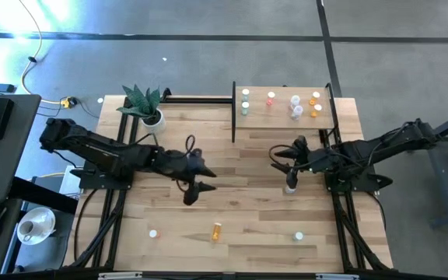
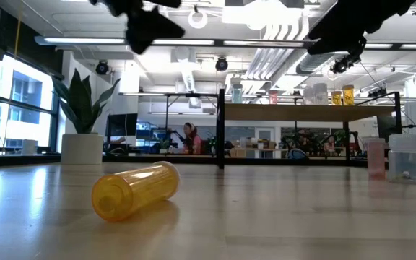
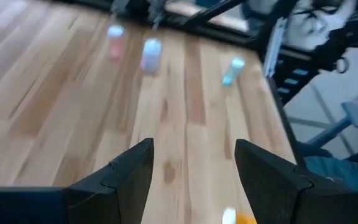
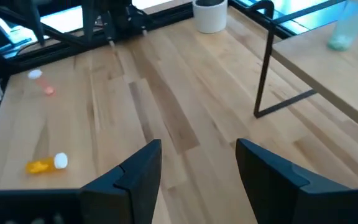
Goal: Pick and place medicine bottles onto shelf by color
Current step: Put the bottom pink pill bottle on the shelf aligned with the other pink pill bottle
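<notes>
Lying on its side near the table's front edge, an orange bottle [image 1: 216,231] rests on the planks between a small pink bottle [image 1: 153,232] to one side and a teal one [image 1: 299,236] to the other — all three well apart from both arms. Farther back, over the middle of the table [image 1: 239,171], the left gripper [image 1: 194,193] hangs with its jaws apart and nothing between them. The right gripper [image 1: 290,177], jaws likewise spread and empty, hangs above a pale bottle [image 1: 291,189] standing on the planks. Beyond them the shelf [image 1: 282,117] at the far right carries several bottles — teal, pink, white and orange — while a potted plant [image 1: 146,105] stands at the far left corner.
</notes>
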You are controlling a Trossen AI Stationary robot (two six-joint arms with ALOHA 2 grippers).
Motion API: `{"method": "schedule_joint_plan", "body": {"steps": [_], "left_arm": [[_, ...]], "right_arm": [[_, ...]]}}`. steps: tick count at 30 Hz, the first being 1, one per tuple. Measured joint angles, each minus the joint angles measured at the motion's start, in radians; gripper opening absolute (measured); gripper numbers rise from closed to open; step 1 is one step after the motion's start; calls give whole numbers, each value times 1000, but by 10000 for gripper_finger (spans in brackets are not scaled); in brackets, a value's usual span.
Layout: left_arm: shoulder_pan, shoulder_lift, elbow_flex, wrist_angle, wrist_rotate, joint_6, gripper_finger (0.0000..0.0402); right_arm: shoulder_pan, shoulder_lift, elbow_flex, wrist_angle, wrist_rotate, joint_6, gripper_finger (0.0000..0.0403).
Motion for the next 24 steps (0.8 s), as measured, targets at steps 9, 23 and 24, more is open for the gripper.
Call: {"method": "schedule_joint_plan", "body": {"steps": [9, 23, 24], "left_arm": [[-201, -62, 11, -353, -206, -267, 215], [-489, -43, 10, -653, -302, -867, 215], [-504, -43, 10, -662, -302, -899, 215]], "right_arm": [[7, -1, 0, 18, -1, -15, 197], [7, 5, 0, 19, 0, -26, 197], [7, 8, 0, 18, -1, -26, 197]]}}
